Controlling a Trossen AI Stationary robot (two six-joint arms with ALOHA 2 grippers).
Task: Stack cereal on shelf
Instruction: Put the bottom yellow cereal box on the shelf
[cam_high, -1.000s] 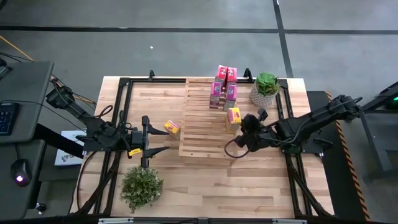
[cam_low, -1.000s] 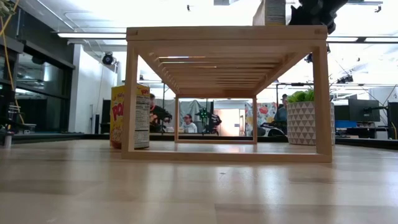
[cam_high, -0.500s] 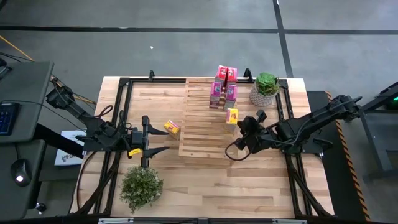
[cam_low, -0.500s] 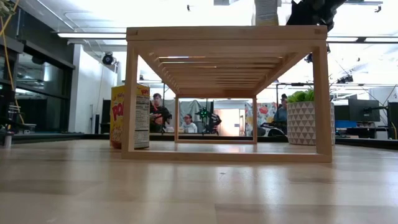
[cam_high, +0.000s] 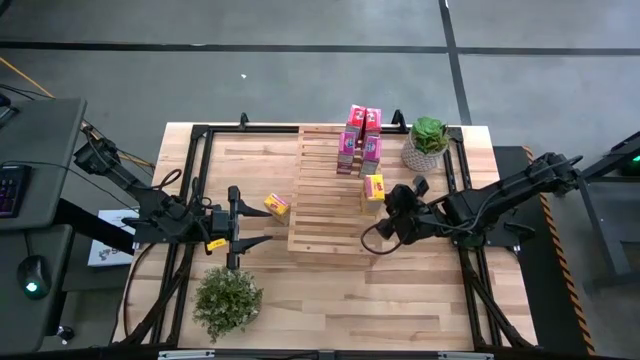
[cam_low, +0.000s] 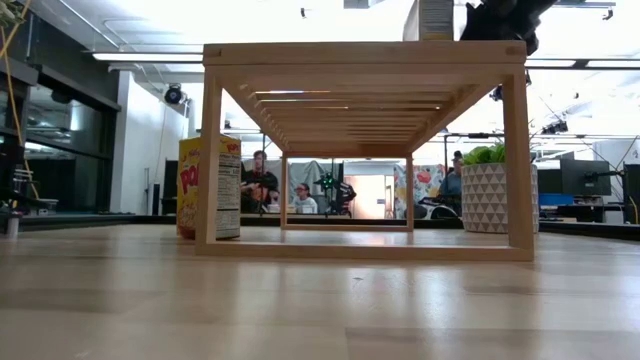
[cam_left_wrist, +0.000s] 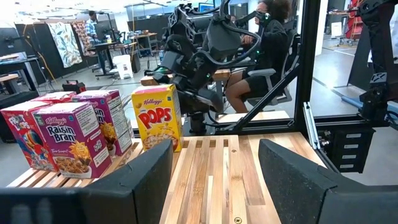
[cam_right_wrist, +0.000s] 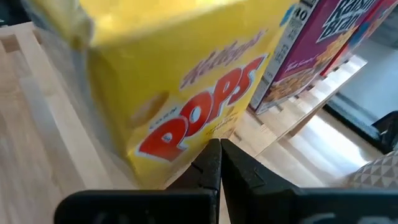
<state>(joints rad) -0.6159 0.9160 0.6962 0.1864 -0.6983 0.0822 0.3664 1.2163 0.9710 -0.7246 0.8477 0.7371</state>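
A yellow Pops cereal box (cam_high: 375, 187) stands upright on the slatted wooden shelf (cam_high: 320, 215), near its right edge. In the left wrist view the same yellow box (cam_left_wrist: 158, 118) stands beside several pink-magenta boxes (cam_left_wrist: 68, 134), which are grouped at the shelf's far end (cam_high: 360, 140). My right gripper (cam_high: 390, 198) is shut, right beside the yellow box on its right. A second yellow box (cam_high: 277, 205) stands on the table left of the shelf. My left gripper (cam_high: 262, 225) waits open over the table, left of the shelf. My right gripper meets the yellow box with its shut fingertips (cam_right_wrist: 214, 152), at the lower edge of the printed Pops face (cam_right_wrist: 205, 134). It comes slanting down from the table's right side. The box stands with its base on the shelf slats. I cannot tell whether the tips press it.
A potted green plant (cam_high: 427, 142) stands at the table's far right, close behind my right arm. A leafy bush (cam_high: 227, 300) sits near the table's near left. The shelf's near half shows bare slats (cam_left_wrist: 211, 180). People sit in the room beyond (cam_low: 262, 185).
The yellow box on the shelf shifted slightly toward the far edge, then came back a little and turned slightly. My right gripper stayed close beside it throughout.
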